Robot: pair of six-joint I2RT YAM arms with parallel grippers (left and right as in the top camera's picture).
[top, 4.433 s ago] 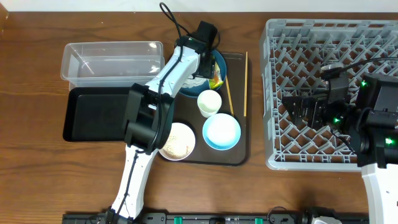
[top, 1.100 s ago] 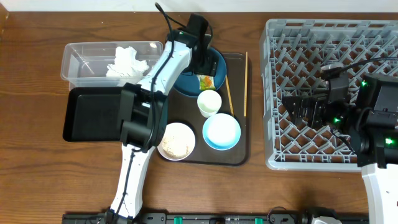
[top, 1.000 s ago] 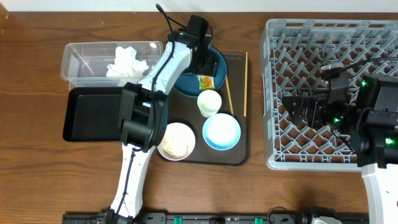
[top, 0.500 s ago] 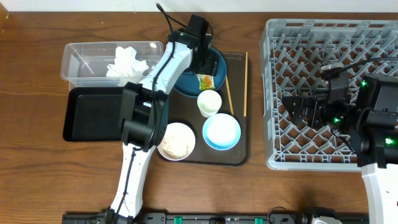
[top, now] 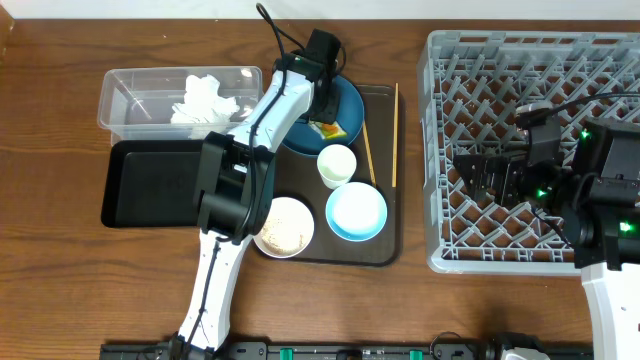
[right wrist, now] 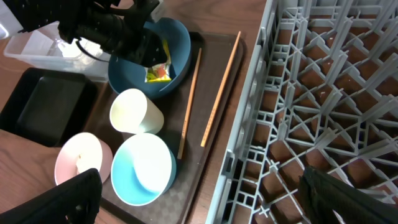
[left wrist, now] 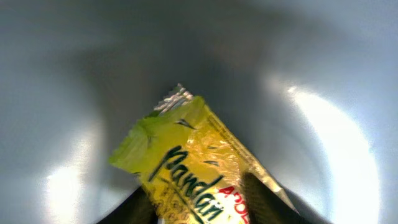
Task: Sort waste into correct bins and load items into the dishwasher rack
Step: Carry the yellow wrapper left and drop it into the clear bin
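My left gripper [top: 322,117] is over the dark blue plate [top: 350,100], its fingers closing on the yellow-green snack wrapper [left wrist: 186,162], which also shows in the overhead view [top: 325,129]. Crumpled tissue [top: 200,98] lies in the clear box [top: 130,95]; the black tray [top: 150,185] sits in front of it. The white bowl [top: 284,227] holds rice. The white cup [top: 337,162], the light blue bowl [top: 356,212] and two chopsticks [top: 395,135] sit on the brown tray. My right gripper [right wrist: 205,205] is open and empty over the grey rack [top: 520,60].
The dark brown serving tray [top: 385,240] carries the dishes between the bins and the rack. The rack's left wall [right wrist: 249,124] stands right beside the tray's edge. My left arm stretches from the table's front edge across the black tray's right end.
The tissue that was by the plate 4.4 s ago now lies in the clear box. In the last half second the left gripper closed in on the wrapper, which shifted slightly left. The right arm is still.
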